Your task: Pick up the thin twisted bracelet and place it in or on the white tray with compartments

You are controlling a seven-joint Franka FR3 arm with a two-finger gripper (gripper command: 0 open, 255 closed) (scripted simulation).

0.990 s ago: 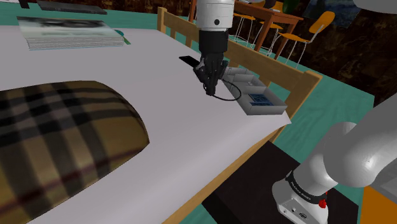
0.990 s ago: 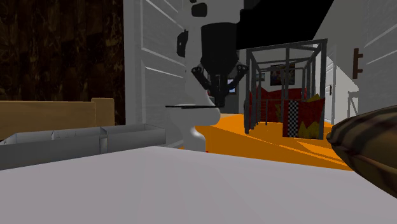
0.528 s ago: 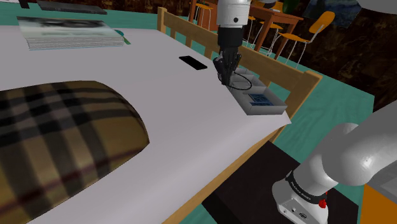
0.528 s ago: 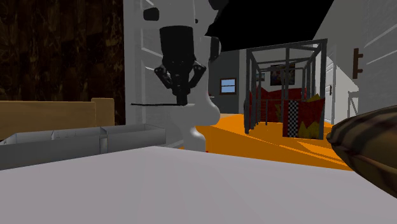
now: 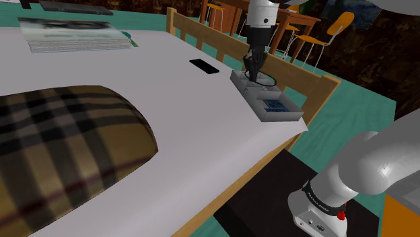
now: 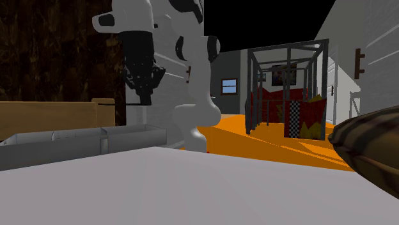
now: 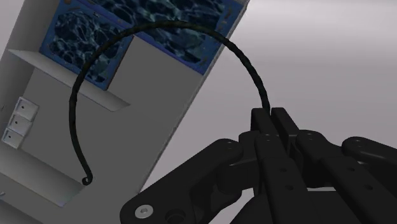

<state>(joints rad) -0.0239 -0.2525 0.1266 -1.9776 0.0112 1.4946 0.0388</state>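
Black twisted bracelet [image 7: 178, 24] clamped by one end in the gripper [image 7: 270, 119], above the tray [image 7: 102, 146].
Its open loop arcs away from the closed fingers across the blue-floored and middle compartments; the tray lies directly below, by the white surface's [image 5: 168, 121] corner.

black bracelet [image 7: 70, 105], grey tray [image 7: 57, 137], tan plaid cushion [image 5: 67, 141]

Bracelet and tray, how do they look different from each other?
The bracelet is a thin, black, twisted open loop, while the tray is a pale grey box split into compartments. The bracelet hangs in the air, pinched in the gripper, but the tray lies flat on the white surface. The bracelet looks much smaller than the tray. What they share is the spot: the wrist view sees the loop right over the tray.
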